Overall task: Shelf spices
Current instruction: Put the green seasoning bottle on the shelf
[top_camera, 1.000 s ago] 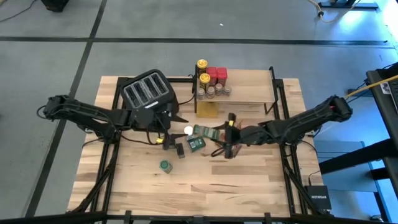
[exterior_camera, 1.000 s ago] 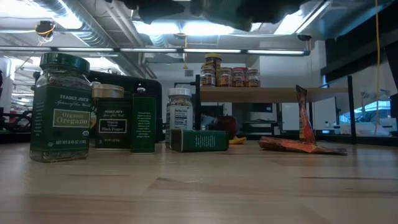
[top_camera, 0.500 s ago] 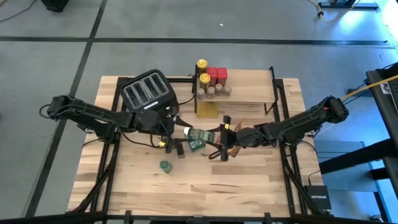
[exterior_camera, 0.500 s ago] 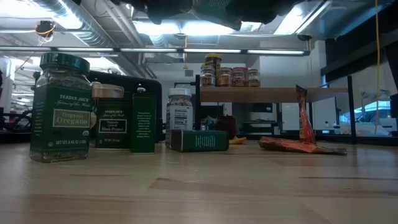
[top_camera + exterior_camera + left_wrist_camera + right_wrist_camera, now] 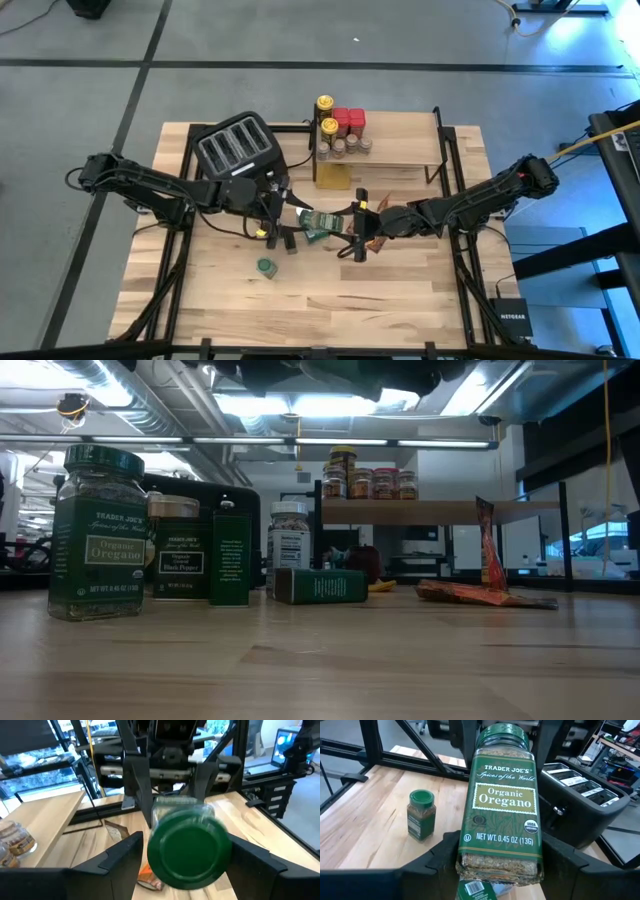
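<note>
A green-lidded oregano jar (image 5: 320,218) (image 5: 502,805) hangs level above the middle of the table between my two grippers. My right gripper (image 5: 346,222) (image 5: 500,862) is shut on its base end. The jar's lid (image 5: 190,847) points at my left gripper (image 5: 293,208) (image 5: 187,862), which is open with a finger on either side of the lid. The shelf (image 5: 395,140) at the far edge carries several yellow- and red-lidded jars (image 5: 340,125) on its left part. More spices stand on the table: a small green jar (image 5: 265,266) (image 5: 421,815), tins (image 5: 320,585) and foil packets (image 5: 485,595). My right gripper pinches the jar's base end (image 5: 465,862) between its two fingers, one on each side. The fingers come nearly level from the table's right and lie along the jar. The jar is clear of the table, lying about level. Whether my left gripper touches the lid, I cannot tell.
The black four-slot toaster (image 5: 237,145) stands at the far left, close behind my left arm. A yellow thing (image 5: 335,178) sits under the shelf. The near half of the tabletop (image 5: 330,300) holds only the small green jar.
My left gripper has moved toward the table's right edge and my right gripper, carrying the jar, toward its left edge. The gap between them has closed and the jar's lid now sits between the left fingers. Neither gripper's opening has changed.
</note>
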### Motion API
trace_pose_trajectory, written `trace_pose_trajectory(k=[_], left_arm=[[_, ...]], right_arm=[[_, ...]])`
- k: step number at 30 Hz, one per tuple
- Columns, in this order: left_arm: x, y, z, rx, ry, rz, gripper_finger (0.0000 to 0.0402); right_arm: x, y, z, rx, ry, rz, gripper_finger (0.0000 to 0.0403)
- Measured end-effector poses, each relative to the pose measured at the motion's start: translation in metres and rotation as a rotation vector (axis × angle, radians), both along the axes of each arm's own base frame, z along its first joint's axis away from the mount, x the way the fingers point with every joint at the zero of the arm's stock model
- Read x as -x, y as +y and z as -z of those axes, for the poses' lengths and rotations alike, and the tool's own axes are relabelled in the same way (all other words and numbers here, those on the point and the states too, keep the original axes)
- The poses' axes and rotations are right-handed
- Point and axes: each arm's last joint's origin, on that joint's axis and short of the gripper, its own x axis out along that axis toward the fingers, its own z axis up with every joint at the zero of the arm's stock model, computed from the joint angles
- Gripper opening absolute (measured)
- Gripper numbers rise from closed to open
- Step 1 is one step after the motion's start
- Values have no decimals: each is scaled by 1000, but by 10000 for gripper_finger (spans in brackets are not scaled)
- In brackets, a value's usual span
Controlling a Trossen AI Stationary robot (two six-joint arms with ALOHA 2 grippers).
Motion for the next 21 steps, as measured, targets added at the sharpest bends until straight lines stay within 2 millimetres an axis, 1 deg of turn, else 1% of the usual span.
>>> trace_pose_trajectory(k=[6, 8, 12, 13, 20, 21], left_arm=[[0, 0, -1, 19, -4, -4, 247], [0, 0, -1, 20, -7, -4, 236], [0, 0, -1, 9, -7, -1, 197], [0, 0, -1, 7, -6, -1, 194], [0, 0, -1, 2, -5, -1, 194], [0, 0, -1, 0, -4, -2, 194]], right_arm=[[0, 0, 0, 2, 3, 0, 211], [-1, 0, 1, 2, 4, 1, 211], [-1, 0, 2, 0, 7, 1, 211], [-1, 0, 2, 0, 7, 1, 211], [-1, 0, 3, 9, 11, 18, 212], [0, -1, 0, 18, 17, 22, 212]])
